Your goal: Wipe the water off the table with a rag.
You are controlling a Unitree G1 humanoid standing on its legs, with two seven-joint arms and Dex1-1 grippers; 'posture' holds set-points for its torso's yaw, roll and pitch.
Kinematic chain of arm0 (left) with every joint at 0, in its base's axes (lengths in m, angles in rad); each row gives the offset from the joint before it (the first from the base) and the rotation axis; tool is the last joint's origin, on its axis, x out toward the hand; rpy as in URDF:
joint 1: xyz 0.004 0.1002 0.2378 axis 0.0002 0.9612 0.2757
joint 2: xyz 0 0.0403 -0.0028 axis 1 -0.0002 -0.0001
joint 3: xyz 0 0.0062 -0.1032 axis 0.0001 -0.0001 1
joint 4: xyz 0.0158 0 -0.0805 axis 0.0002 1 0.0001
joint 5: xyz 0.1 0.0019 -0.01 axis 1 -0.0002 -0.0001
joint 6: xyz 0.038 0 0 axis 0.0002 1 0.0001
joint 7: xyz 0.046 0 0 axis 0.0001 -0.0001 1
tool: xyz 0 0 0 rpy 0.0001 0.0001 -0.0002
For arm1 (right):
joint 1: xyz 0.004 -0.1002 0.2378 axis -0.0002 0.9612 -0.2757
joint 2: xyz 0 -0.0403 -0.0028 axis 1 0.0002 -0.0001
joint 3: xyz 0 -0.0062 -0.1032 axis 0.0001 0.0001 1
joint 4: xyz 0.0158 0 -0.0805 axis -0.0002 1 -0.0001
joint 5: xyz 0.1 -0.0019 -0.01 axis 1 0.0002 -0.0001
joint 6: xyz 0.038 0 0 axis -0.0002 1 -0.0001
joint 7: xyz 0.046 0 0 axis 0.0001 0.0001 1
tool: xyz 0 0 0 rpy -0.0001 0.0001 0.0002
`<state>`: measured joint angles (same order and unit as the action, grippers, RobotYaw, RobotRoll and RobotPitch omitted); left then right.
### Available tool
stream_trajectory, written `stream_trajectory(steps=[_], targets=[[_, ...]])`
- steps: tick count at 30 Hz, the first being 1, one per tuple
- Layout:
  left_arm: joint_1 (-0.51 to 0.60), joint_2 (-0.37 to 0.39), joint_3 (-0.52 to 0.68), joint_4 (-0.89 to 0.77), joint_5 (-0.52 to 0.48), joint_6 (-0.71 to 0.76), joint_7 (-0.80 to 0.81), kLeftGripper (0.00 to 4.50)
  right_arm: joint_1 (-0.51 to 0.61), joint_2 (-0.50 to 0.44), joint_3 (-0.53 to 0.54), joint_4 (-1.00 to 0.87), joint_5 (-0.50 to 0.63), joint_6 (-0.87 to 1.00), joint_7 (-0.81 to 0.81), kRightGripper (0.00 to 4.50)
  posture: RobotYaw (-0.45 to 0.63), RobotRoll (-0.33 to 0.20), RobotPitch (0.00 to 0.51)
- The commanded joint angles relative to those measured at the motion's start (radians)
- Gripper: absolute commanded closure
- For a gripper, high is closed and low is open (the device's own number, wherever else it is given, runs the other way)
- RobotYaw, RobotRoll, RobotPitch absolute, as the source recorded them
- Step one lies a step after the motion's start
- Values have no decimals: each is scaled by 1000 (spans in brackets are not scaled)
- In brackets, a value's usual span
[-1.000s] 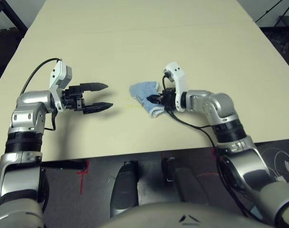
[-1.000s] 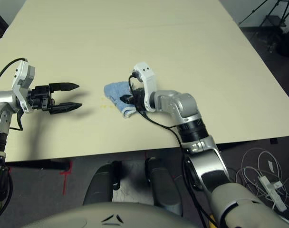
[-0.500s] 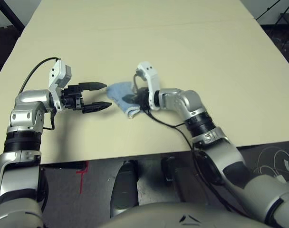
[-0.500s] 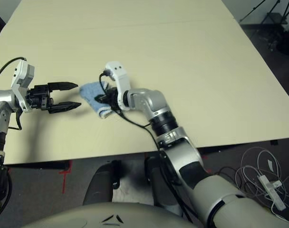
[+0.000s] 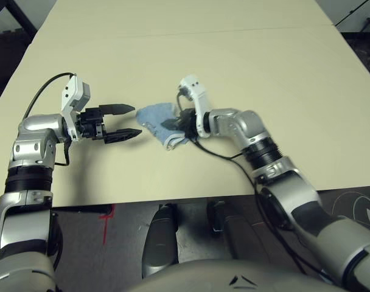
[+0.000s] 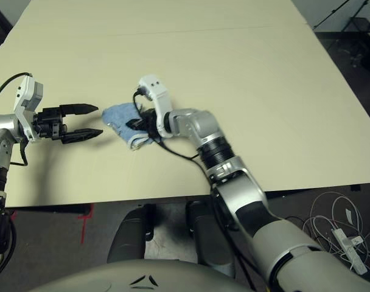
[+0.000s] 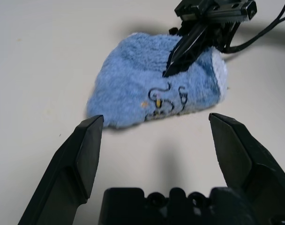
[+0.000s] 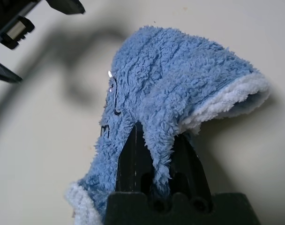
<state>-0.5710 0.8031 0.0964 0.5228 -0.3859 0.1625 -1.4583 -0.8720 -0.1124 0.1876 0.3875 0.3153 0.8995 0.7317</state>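
The light blue rag [image 5: 156, 115] lies bunched on the cream table [image 5: 246, 67], its dark logo [image 7: 167, 97] facing my left gripper. My right gripper [image 5: 174, 124] is shut on the rag's raised fold [image 8: 170, 79], with the cloth pinched between both black fingers [image 8: 133, 157]. Just left of the rag, my left gripper [image 5: 137, 120] hovers open and holds nothing, its fingertips [image 7: 96, 123] a short way apart from the cloth. A small yellow-orange spot [image 7: 144, 103] marks the rag near the logo. The water splatters are hidden or too faint to make out.
A thin seam [image 5: 173, 34] crosses the far part of the table. The front edge [image 5: 173, 198] runs close below both grippers. Dark floor with cables [image 6: 346, 222] lies to the right, and a stand [image 6: 349, 18] is at the far right.
My right gripper has dragged the rag leftward across the table, over the yellow splatter spot, and close up to my left gripper. The left arm has stayed put.
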Motion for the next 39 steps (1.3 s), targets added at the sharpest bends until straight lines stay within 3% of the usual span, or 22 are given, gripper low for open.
stream_trajectory(steps=[1, 7, 12, 19, 23, 27, 34, 39], targets=[[-17, 8, -6, 41, 25, -24, -9, 0, 68, -108, 17, -57, -13, 71, 25, 4446, 171, 0, 234], [-39, 2, -9, 78, 35, -44, -15, 0, 163, -344, -14, -223, 20, 143, 92, 4446, 162, 0, 231], [-55, -2, -12, 102, 42, -56, -23, 0, 215, -482, -62, -294, 63, 170, 120, 4446, 146, 0, 225], [-78, -17, -21, 127, 54, -69, -32, 0, 207, -473, -209, -326, 188, 233, 118, 4446, 130, 0, 222], [-93, -20, -24, 142, 59, -74, -36, 0, 139, -463, -328, -311, 277, 278, 113, 4446, 129, 0, 222], [-96, -19, -25, 149, 60, -79, -38, 0, 45, -511, -409, -229, 296, 282, 92, 4446, 127, 0, 223], [-103, -26, -26, 165, 62, -87, -37, 0, -25, -659, -372, -45, 199, 156, 109, 4446, 119, 0, 224], [-105, -32, -25, 167, 62, -89, -37, 0, -26, -709, -312, 94, 112, 44, 139, 4446, 119, 0, 224]])
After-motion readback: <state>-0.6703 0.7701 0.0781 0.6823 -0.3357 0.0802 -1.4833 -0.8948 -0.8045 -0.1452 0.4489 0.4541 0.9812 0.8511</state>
